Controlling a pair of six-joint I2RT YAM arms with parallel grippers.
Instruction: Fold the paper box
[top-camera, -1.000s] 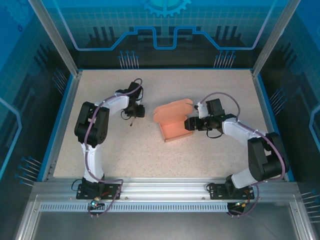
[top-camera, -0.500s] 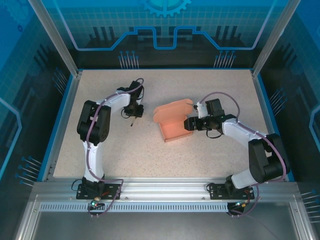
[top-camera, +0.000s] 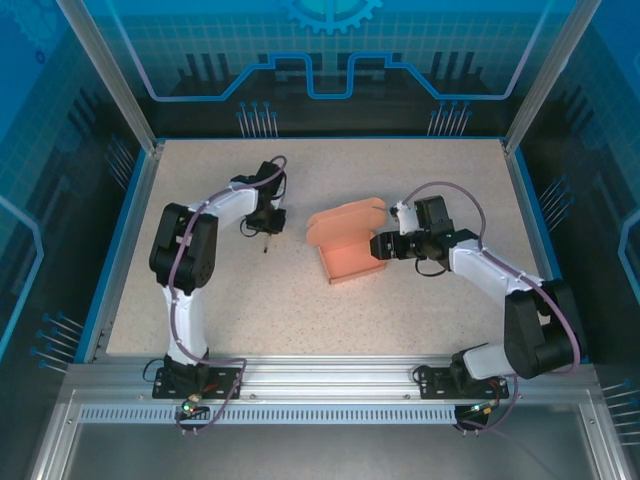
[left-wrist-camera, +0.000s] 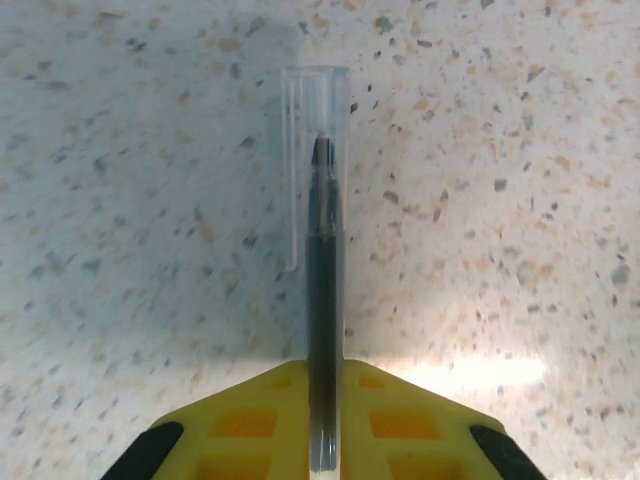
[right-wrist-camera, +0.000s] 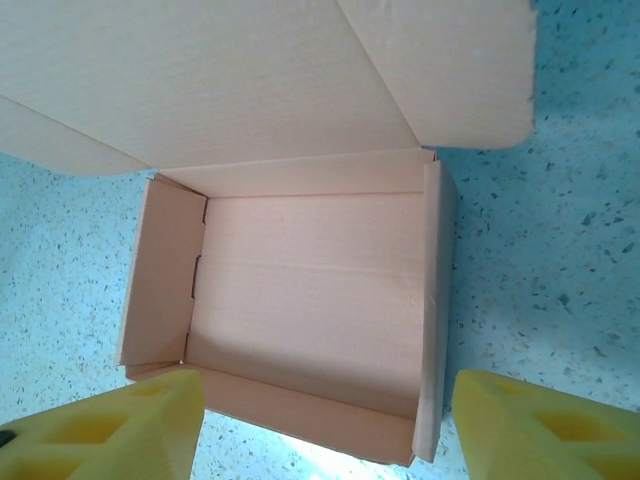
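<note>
The paper box (top-camera: 348, 245) sits a little right of the middle of the speckled table (top-camera: 300, 300), an open salmon-pink tray with its four low walls standing and its lid flap thrown back on the far side, rounded tabs at the flap's ends. From the right wrist camera I look straight down into the box (right-wrist-camera: 310, 290): a bare floor, and a small slot in its left wall. The right gripper (top-camera: 378, 246) is above the box's right-hand side, jaws spread wide; its yellow fingers (right-wrist-camera: 110, 425) stand at either end of the nearest wall, and I cannot tell whether they touch the card. Well to the left of the box, the left gripper (top-camera: 266, 222) points down at the table, clamped on a thin dark pen (top-camera: 265, 243). Its wrist view shows the pen (left-wrist-camera: 322, 270) running out from between the closed yellow fingers (left-wrist-camera: 240, 425), clear cap on, over bare tabletop. A blue rim (top-camera: 120, 250) borders the table.
</note>
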